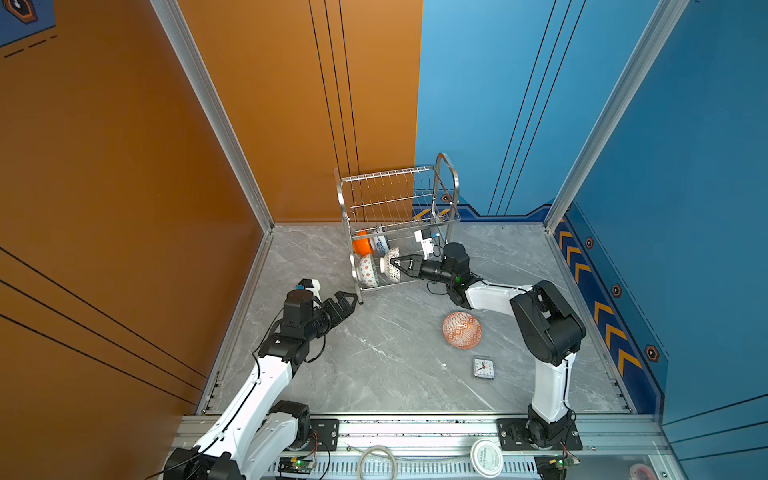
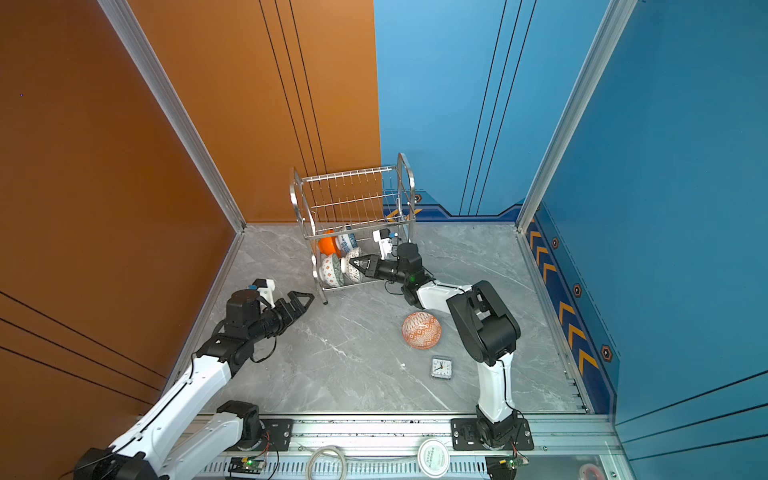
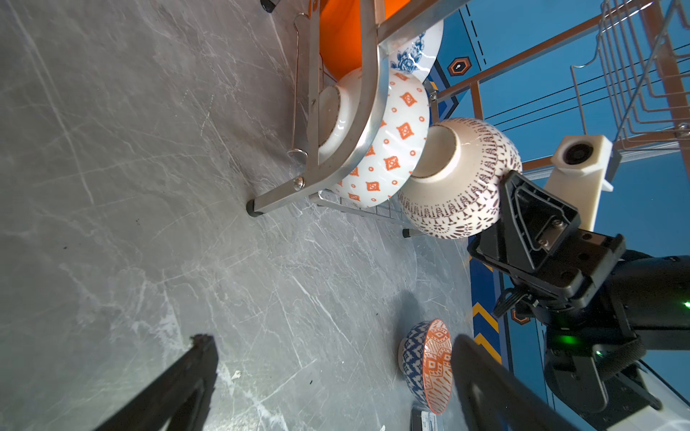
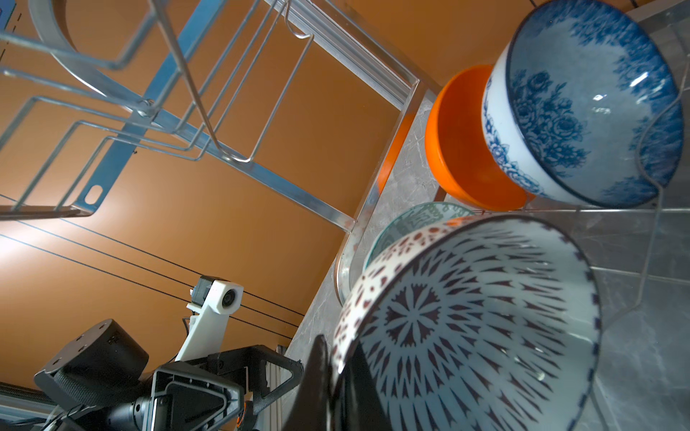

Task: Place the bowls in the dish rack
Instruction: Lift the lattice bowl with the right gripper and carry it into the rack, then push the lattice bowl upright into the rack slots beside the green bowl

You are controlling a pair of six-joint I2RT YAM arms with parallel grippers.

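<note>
The dish rack (image 1: 446, 166) (image 2: 405, 166) stands at the back of the table. Its lower tier holds a plain orange bowl (image 1: 360, 246) (image 4: 459, 149), a blue floral bowl (image 1: 380, 245) (image 4: 582, 104) and an orange-diamond bowl (image 1: 368, 271) (image 3: 392, 149), all on edge. My right gripper (image 1: 395, 262) (image 4: 336, 358) is shut on the rim of a black-lattice bowl (image 1: 390, 268) (image 3: 459, 179) (image 4: 466, 328), on edge in the lower tier beside the orange-diamond bowl. An orange-red patterned bowl (image 1: 462, 330) (image 3: 429, 365) sits on the table. My left gripper (image 1: 347, 299) (image 3: 332, 341) hangs open and empty left of the rack's front leg.
A small square clock (image 1: 483, 368) lies near the orange-red bowl. A white round lid (image 1: 486, 457) and a coiled cable (image 1: 376, 461) rest on the front rail. The rack's upper tier (image 1: 386, 195) has bare wires. Walls enclose the table on three sides.
</note>
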